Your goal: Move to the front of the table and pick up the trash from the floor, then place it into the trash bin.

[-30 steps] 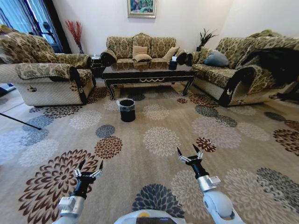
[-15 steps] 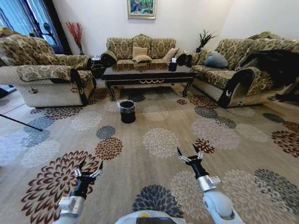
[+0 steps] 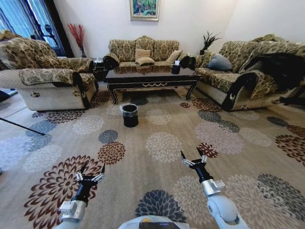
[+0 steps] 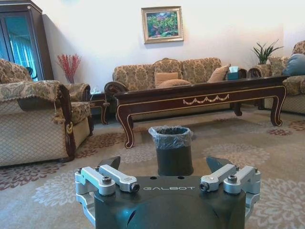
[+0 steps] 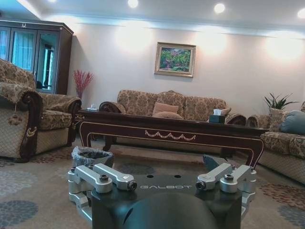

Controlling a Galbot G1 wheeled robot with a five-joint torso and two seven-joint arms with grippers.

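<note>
While I drive, the whole head view has shifted a little since a second ago, the camera's move; bin and table sit slightly lower, grippers unchanged.

I see left gripper (image 3: 91, 171) and right gripper (image 3: 192, 155) both spread wide, empty, held low over the carpet (image 3: 164, 145). Trash bin (image 3: 129, 115) stands well ahead of them, just before the table (image 3: 151, 76); I can't make out any trash on the floor.

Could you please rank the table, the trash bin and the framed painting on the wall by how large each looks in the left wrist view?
1. The table, spanning most of the view.
2. The trash bin.
3. The framed painting, close to the bin in apparent size; it hangs much farther away, so this ranking says nothing of true size.
</note>
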